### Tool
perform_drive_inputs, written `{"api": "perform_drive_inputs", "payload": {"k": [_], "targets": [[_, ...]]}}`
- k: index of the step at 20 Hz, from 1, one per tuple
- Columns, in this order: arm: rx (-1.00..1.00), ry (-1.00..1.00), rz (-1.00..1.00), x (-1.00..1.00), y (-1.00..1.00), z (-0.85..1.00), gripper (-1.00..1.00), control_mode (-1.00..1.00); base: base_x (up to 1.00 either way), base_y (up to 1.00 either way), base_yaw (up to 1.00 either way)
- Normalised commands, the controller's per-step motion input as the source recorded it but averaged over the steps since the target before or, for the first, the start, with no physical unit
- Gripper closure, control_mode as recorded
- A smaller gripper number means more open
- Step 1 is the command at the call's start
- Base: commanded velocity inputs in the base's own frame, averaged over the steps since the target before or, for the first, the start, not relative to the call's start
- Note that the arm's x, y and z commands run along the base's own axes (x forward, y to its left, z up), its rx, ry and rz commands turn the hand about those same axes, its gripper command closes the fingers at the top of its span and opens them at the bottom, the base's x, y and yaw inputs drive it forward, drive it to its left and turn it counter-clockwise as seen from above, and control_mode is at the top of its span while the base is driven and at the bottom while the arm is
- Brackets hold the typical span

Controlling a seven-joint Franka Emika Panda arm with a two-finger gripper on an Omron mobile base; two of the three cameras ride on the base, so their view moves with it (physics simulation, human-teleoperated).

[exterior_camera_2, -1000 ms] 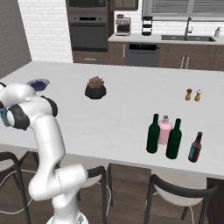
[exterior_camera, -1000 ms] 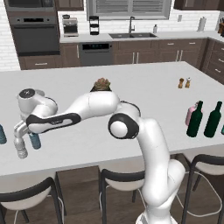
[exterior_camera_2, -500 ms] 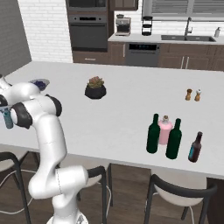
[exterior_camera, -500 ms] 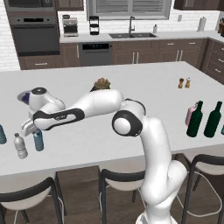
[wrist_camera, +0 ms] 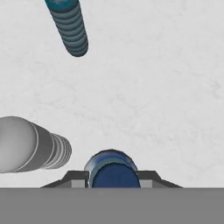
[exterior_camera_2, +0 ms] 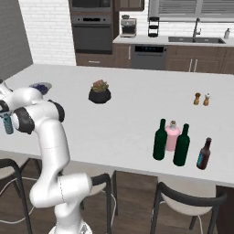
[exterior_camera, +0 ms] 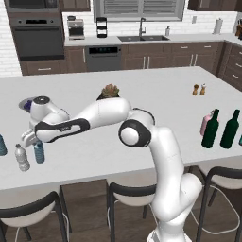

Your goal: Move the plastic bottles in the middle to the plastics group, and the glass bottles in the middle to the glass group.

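Note:
My gripper [wrist_camera: 113, 175] is shut on the small blue water bottle [wrist_camera: 111, 168], its blue cap showing between the fingertips. In the left base view the gripper [exterior_camera: 37, 143] holds this bottle [exterior_camera: 39, 153] upright at the counter's near left, right beside the clear white-capped bottle [exterior_camera: 21, 158] and near the teal bottle [exterior_camera: 2, 145]. The hand view shows the clear bottle [wrist_camera: 30, 144] to the left and the teal bottle [wrist_camera: 68, 26] above. Far right stand two dark green wine bottles [exterior_camera_2: 159, 140] [exterior_camera_2: 182, 145] with the pink bottle [exterior_camera_2: 172, 135] between them.
A small brown bottle [exterior_camera_2: 204, 154] stands right of the wine bottles. A potted plant [exterior_camera_2: 99, 91] sits mid-counter, salt and pepper shakers [exterior_camera_2: 201, 98] further right, a bowl [exterior_camera_2: 40, 87] at the far left. Stools [exterior_camera: 132, 194] line the near edge.
The hand with the blue bottle has shifted slightly right over the second and has barely moved in the last half second. The grip stays shut.

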Motion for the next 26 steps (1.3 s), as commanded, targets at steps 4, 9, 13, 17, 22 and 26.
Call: {"api": "perform_drive_inputs", "payload": {"k": [4, 9, 13, 17, 22, 26], "targets": [[0.00, 0.00, 0.00, 0.02, 0.02, 0.00, 1.00, -1.00, 0.00, 0.00, 0.00], [0.00, 0.00, 0.00, 0.00, 0.00, 0.00, -1.00, -1.00, 0.00, 0.00, 0.00], [0.00, 0.00, 0.00, 0.00, 0.00, 0.00, -1.00, -1.00, 0.00, 0.00, 0.00], [0.00, 0.00, 0.00, 0.00, 0.00, 0.03, -1.00, -1.00, 0.00, 0.00, 0.00], [-0.01, -0.01, 0.00, -0.01, -0.01, 0.16, -1.00, -1.00, 0.00, 0.00, 0.00], [0.00, -0.07, -0.02, -0.48, -0.51, 0.31, -1.00, -1.00, 0.00, 0.00, 0.00]]}}
